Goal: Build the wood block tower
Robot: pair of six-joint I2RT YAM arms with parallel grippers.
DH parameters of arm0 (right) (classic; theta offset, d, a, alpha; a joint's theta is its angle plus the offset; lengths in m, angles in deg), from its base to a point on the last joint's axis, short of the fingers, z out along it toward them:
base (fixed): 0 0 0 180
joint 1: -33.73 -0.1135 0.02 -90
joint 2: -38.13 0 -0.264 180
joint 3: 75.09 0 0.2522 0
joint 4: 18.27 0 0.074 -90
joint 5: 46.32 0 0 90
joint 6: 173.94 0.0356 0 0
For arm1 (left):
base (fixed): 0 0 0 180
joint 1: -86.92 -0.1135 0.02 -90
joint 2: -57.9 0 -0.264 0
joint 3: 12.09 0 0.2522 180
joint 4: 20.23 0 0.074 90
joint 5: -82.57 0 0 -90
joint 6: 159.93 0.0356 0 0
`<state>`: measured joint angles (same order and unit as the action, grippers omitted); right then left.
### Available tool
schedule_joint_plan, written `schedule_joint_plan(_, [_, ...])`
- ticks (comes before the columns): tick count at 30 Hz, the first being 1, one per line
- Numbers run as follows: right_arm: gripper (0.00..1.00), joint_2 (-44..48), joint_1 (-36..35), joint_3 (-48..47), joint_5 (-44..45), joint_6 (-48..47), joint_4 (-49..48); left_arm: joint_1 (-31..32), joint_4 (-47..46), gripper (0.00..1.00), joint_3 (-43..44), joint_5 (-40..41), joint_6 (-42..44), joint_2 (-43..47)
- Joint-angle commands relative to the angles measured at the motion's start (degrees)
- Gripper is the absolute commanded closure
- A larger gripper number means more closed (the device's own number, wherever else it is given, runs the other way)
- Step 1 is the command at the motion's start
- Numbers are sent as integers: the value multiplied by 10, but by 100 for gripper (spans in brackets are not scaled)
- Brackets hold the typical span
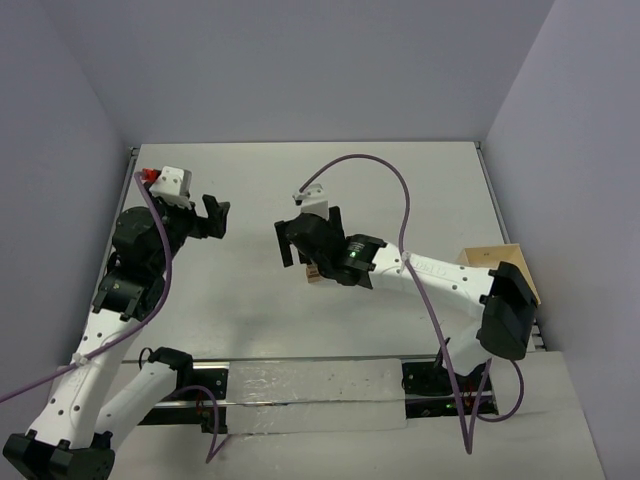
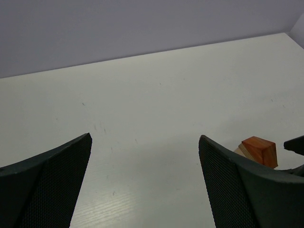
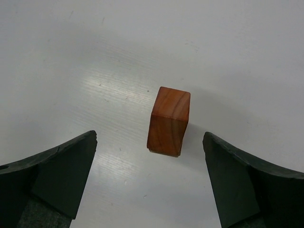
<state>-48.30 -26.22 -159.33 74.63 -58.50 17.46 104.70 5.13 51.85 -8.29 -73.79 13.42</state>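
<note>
My right gripper (image 3: pixel 148 142) hangs wide open, the wood block tower (image 3: pixel 168 121) standing free between its jaws. I want to back straight up, brushing neither side. My left gripper (image 2: pixel 145 142) is open, the tower off to its right.

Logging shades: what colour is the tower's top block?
Top block is reddish-brown; clearest in right wrist view.

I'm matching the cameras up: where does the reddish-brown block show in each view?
Top external: reddish-brown block at centre, hidden by the right arm.
Left wrist: block at lower right.
Right wrist: block at centre, between the open right claw tips.
Shared landmark: the white table.
</note>
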Motion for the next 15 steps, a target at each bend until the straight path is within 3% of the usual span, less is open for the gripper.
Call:
schedule_joint_plan(1, [0, 61, 3, -25, -34, -62, 0, -4, 51, 1, 57, -48, -2, -19])
schedule_joint_plan(8, [0, 124, 37, -63, -119, -160, 54, -9, 169, 1, 137, -84, 14, -92])
schedule_joint_plan(15, [0, 175, 261, -67, -266, -188, 122, -22, 253, 1, 202, -99, 15, -218])
